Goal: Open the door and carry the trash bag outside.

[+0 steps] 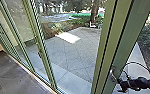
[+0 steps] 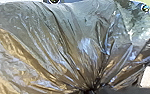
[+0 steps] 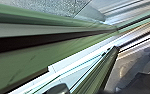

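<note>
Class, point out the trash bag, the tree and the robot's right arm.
Trash bag (image 2: 68,47): left wrist view, its creased plastic.
Tree (image 1: 94,13): head view, its trunk.
Right arm (image 1: 141,83): head view, its dark end section.

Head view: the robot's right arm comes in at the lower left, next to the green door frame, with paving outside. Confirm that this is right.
One thing is wrong: the head view shows the robot's right arm coming in at the lower right, not the lower left. It is next to the green door frame, with paving outside.
</note>
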You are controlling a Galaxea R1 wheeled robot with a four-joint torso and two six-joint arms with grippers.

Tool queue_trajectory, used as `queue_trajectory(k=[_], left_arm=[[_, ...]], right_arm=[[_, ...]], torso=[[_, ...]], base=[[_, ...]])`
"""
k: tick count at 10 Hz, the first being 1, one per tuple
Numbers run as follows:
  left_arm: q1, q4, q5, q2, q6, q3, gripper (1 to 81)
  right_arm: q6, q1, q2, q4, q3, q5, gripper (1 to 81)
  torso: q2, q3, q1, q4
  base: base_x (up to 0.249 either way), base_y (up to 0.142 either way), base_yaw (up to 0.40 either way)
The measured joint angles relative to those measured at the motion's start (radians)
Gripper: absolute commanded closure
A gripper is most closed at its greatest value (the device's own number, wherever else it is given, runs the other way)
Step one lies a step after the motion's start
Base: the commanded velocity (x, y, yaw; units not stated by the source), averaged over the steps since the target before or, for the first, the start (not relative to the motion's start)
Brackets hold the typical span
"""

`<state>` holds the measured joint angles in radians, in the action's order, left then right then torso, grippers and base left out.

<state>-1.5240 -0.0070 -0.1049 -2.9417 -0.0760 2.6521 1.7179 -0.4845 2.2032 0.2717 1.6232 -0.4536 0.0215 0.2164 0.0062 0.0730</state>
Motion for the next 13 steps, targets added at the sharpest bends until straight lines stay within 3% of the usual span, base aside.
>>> queue_trajectory(k=[1,8,13], left_arm=[[0.003,0.000,0.000,0.000,0.000,0.000,81.1],[0.007,0.000,-0.005,0.000,0.000,0.000,81.1],[0.010,0.000,-0.003,0.000,0.000,0.000,81.1]], right_arm=[[-0.018,0.000,-0.011,-0.003,-0.019,-0.010,1.0],[0.037,0.043,-0.049,-0.007,0.020,-0.036,1.0],[0.049,0.154,-0.120,0.011,-0.011,-0.088,1.0]], torso=[[0.000,0.000,0.000,0.000],[-0.001,0.001,0.000,0.000],[-0.003,0.003,0.004,0.000]], base=[[0.083,0.000,0.000],[0.079,0.000,0.000],[0.000,0.000,0.000]])
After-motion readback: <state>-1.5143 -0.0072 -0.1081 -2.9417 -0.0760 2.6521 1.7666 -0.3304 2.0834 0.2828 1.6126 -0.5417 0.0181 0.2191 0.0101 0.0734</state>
